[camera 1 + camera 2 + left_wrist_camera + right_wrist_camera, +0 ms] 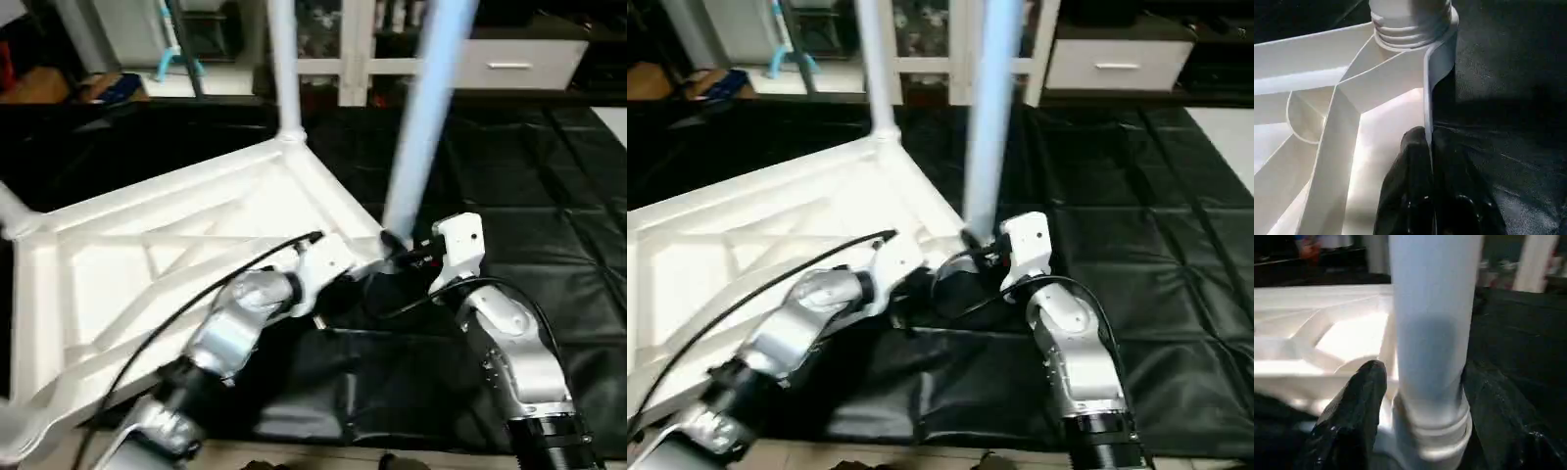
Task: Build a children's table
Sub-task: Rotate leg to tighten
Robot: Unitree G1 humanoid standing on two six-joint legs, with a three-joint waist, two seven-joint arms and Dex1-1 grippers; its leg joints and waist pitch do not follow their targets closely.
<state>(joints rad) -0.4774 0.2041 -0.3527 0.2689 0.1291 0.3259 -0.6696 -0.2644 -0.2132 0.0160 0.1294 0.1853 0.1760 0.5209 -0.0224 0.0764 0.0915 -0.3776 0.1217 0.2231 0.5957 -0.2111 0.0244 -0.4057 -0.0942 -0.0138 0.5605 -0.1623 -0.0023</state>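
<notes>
The white tabletop [147,264] lies upside down on the black mat, ribbed underside up. One white leg [284,69] stands in the far corner socket. A second leg [426,117] stands tilted in the near right corner socket [1410,24]. My right gripper [1422,369] straddles the base of this second leg, open. One of its fingers [1352,406] stands a little off the tube. My left gripper [1427,134] is shut on the tabletop's side rim just beside that corner. A third leg [8,211] pokes out at the far left.
The black padded mat [529,196] covers the floor to the right and front. A white cabinet with a drawer [509,64] and shelving stand at the back. Cardboard boxes [39,88] sit at the back left. A black cable [196,294] runs along my left forearm.
</notes>
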